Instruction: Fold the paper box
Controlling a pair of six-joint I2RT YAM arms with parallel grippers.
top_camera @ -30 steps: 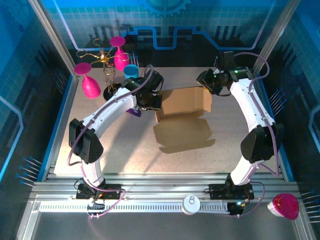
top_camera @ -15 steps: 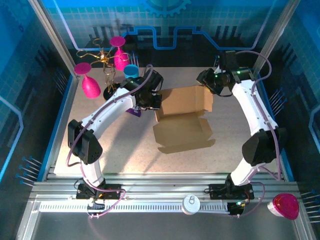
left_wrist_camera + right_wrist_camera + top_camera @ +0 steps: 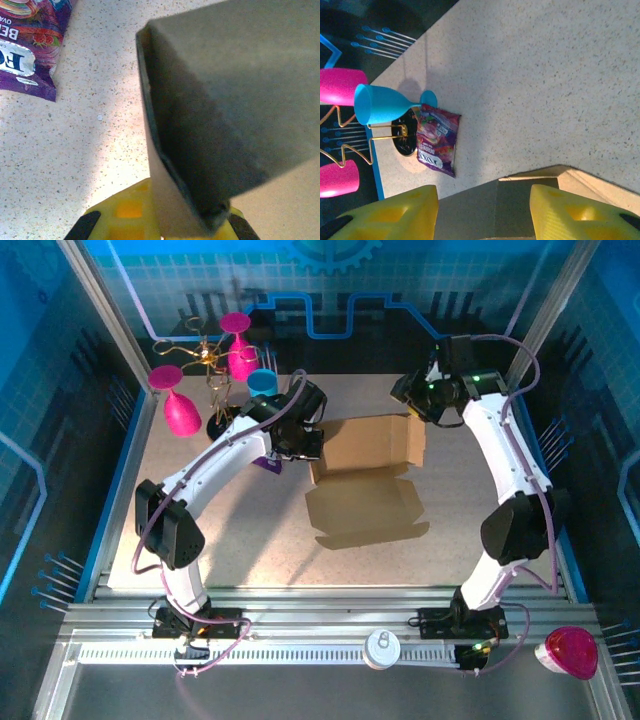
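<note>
The left tool [image 3: 159, 222] clenches the box [image 3: 365, 502] wall; the right tool [image 3: 484, 196] hangs released above its far-right corner. Pushing there may skew the box or tear the pinched wall.

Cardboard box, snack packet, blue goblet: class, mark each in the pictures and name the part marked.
cardboard box [image 3: 365, 505], top view, its flat near flap.
snack packet [image 3: 437, 142], right wrist view, middle of its purple front.
blue goblet [image 3: 382, 104], right wrist view, its bowl.
</note>
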